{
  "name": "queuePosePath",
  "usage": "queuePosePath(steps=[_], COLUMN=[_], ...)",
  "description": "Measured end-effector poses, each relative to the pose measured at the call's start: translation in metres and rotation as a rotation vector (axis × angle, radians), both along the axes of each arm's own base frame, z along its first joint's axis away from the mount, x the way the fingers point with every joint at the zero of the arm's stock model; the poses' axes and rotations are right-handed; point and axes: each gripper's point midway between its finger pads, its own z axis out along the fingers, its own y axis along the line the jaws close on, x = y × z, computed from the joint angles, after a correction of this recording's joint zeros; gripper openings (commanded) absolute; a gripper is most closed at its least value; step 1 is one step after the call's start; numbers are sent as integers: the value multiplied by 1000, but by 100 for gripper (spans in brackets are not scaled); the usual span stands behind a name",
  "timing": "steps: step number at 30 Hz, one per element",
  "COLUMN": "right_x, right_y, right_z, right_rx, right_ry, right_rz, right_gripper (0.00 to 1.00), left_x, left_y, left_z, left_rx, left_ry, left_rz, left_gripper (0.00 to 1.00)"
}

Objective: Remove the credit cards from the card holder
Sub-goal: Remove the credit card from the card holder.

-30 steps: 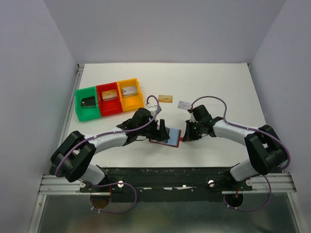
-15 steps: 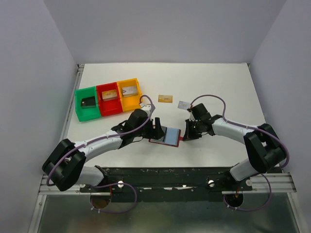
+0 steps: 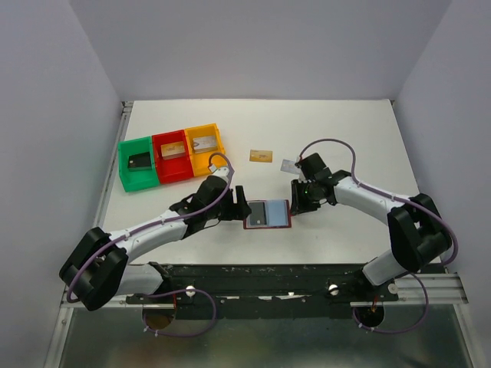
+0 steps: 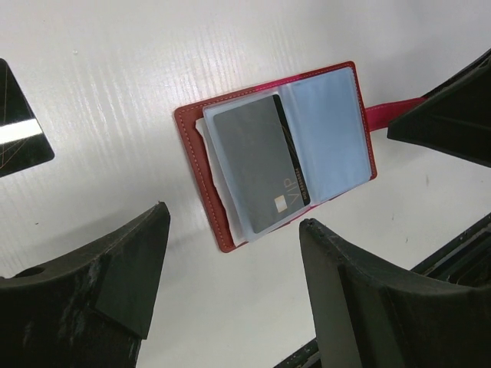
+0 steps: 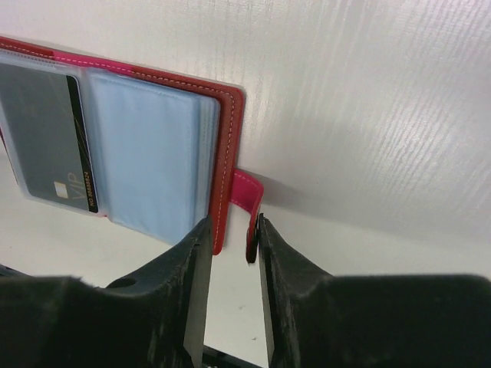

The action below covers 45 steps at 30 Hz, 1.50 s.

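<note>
Pink tab [image 5: 247,205] half-hidden in barely parted right tool [image 5: 232,224]; left tool [image 4: 232,218] wide, empty.

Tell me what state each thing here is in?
Card holder: open, lying flat.
Grey card: tucked in the holder's pocket.
Gold card: out, flat on the table.
Silver card: out, on the table.
Left gripper: open, empty.
Right gripper: slightly open around the tab.
Green tray: occupied.
Red tray: occupied.
Yellow tray: occupied.
</note>
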Motion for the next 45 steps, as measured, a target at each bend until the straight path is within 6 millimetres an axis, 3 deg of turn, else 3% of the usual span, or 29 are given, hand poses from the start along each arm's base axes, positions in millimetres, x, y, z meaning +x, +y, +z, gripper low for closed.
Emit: queuePosePath(steps=[4,6,10,15,19,25,28,33,45], right_x=[2,2,5,3,-7,-8,-7,-7,-5], right_y=[-5,-8,-6,24,53,82,90,95,98], right_z=[7,13,31,55,49,37,35,25,5], right_rx=[-30,-38,-2,236,403,558,604,620,602], right_ry=[-8,-23,-80,-203,-143,-48,-24,14,74], right_rz=[-1,-5,-7,46,95,120,128,125,115], right_gripper=[41,40,38,36,29,27,36,42,41], left_x=[1,1,2,6,7,12,16,15,15], left_y=[1,1,0,-5,-10,-19,-23,-24,-25], left_z=[1,1,1,-8,-17,-24,-29,-41,-49], left_rx=[-3,-3,-7,10,10,3,1,12,24], left_ry=[-2,-2,-2,19,39,54,64,96,115], left_rz=[8,9,8,0,-15,-29,-27,-27,-26], left_gripper=[74,67,40,13,0,0,0,0,0])
